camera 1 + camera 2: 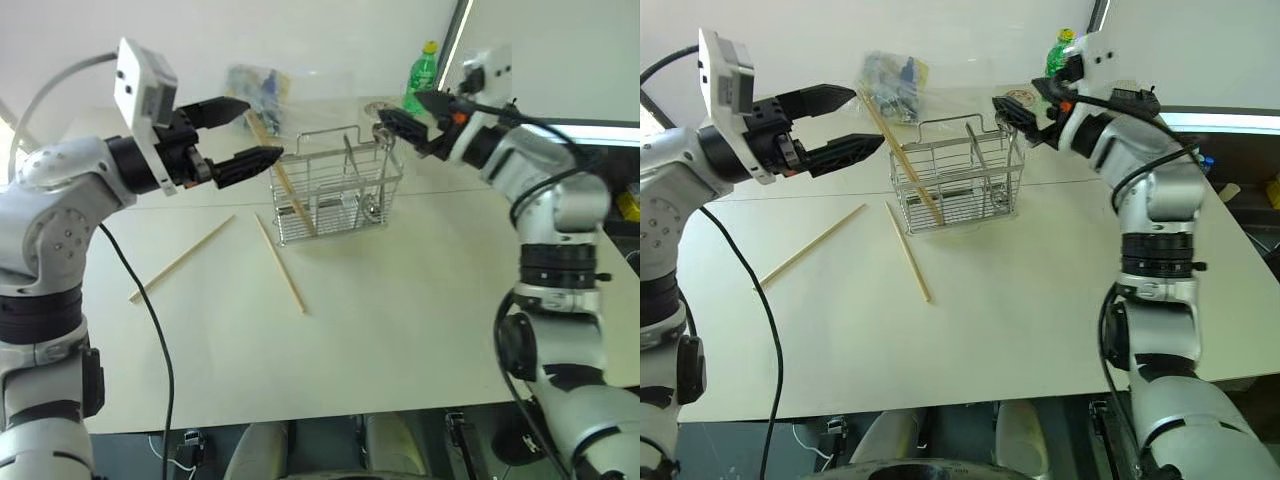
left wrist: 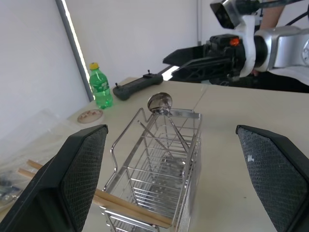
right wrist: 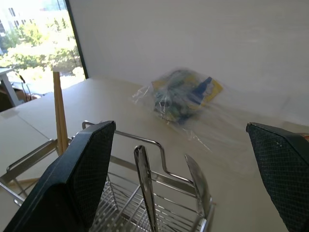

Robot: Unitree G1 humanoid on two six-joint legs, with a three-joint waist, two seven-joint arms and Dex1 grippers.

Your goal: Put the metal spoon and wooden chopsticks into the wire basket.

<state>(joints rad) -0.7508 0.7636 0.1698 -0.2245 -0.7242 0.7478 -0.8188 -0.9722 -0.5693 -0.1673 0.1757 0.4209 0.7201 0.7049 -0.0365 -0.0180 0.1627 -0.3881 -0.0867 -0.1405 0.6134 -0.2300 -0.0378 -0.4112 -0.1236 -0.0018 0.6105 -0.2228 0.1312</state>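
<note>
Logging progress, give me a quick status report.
Left gripper and right gripper open, empty. Metal spoon and two chopsticks in wire basket. Two chopsticks on table. Nothing blocking.

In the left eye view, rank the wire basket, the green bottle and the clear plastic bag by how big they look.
1. wire basket
2. clear plastic bag
3. green bottle

The bag and bottle sit farther back, so true sizes stay uncertain.

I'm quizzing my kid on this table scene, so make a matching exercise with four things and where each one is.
Things:
1. metal spoon
2. green bottle
3. two loose chopsticks
4. plastic bag

Places:
A. flat on the table in front of the wire basket
B. far edge, by the right gripper
C. standing in the basket
D. far side, behind the left gripper

Pairs: 1-C, 2-B, 3-A, 4-D
</note>
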